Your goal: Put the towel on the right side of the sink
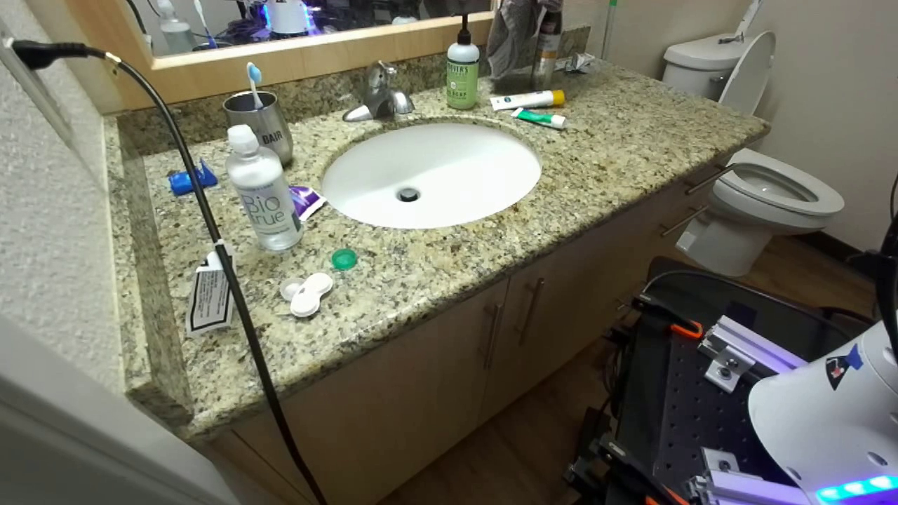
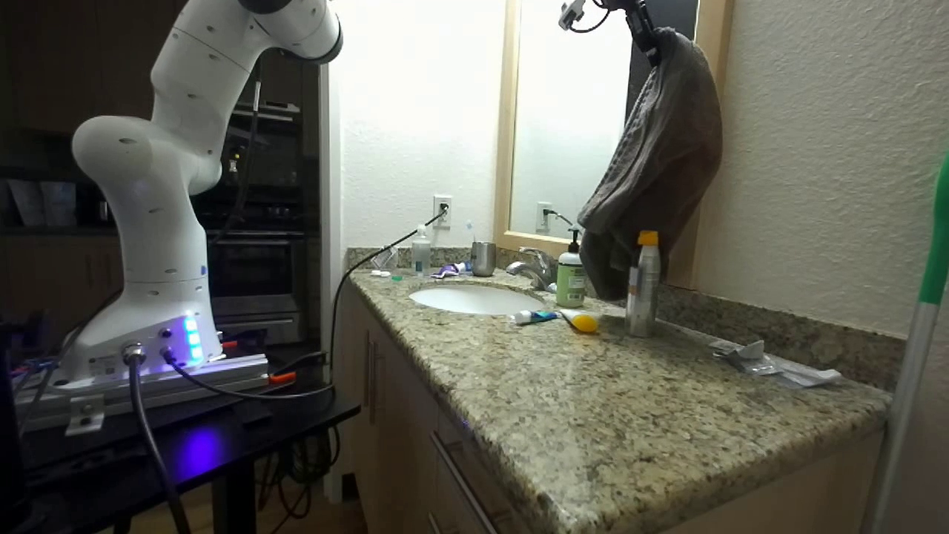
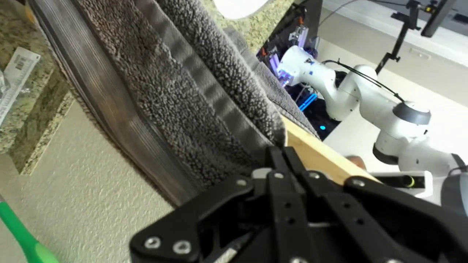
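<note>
Grey towel (image 2: pixel 660 148) limp from gripper (image 3: pixel 280 149) w/ fingers closed on it, nr sink (image 1: pixel 449 172)

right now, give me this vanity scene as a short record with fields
gripper: shut on the towel
towel: hanging in folds, not yet laid down; contact with the counter unclear
sink: white oval basin, drain showing
behind sink: chrome faucet
beside faucet: soap bottle, upright
near soap bottle: green tube, yellow-capped tube, both lying
metal cup: holds a toothbrush
</note>
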`<action>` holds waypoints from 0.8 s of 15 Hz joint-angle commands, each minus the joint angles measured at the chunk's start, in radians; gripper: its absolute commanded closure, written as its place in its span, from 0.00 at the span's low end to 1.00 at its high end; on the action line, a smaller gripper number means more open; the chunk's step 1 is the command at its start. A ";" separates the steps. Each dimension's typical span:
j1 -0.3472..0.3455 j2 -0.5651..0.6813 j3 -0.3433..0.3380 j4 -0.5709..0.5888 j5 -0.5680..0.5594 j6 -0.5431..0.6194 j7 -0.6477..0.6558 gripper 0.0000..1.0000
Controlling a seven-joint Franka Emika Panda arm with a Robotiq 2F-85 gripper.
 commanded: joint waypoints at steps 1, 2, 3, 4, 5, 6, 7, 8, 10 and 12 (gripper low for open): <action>-0.054 -0.050 0.050 -0.082 0.174 0.075 -0.193 0.99; -0.065 -0.063 0.059 -0.107 0.237 0.098 -0.258 0.99; -0.080 -0.074 0.071 -0.129 0.309 0.117 -0.328 0.99; -0.091 -0.084 0.080 -0.154 0.382 0.137 -0.388 0.99; -0.098 -0.099 0.084 -0.185 0.449 0.154 -0.433 0.99; -0.103 -0.111 0.084 -0.211 0.502 0.156 -0.479 0.99; -0.103 -0.128 0.083 -0.243 0.553 0.177 -0.516 0.99; -0.100 -0.148 0.077 -0.280 0.593 0.188 -0.534 0.99; -0.063 -0.200 0.046 -0.384 0.606 0.303 -0.471 0.99; -0.025 -0.255 0.031 -0.476 0.541 0.421 -0.397 0.99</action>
